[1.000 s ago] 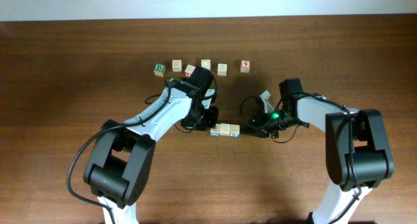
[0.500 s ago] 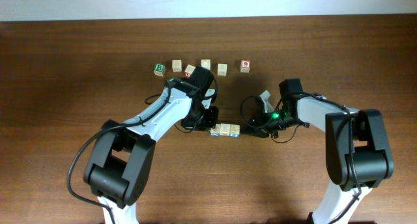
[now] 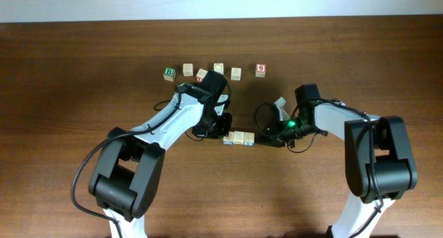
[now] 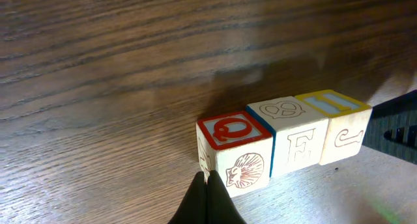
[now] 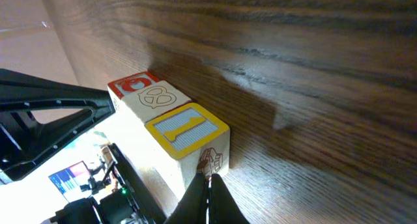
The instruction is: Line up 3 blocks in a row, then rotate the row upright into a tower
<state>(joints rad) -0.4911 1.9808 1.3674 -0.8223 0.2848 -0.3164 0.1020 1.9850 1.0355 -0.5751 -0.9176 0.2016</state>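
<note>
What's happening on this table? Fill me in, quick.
Three blocks sit side by side in a row mid-table. The left tool, shut, is at the red Q block on one end. The right tool, also shut, is at the yellow-topped block on the other end. Neither holds anything. More cubes lie in a line further back.

The left end effector (image 4: 207, 193) (right end effector (image 5: 207, 189) too) is closed.
</note>
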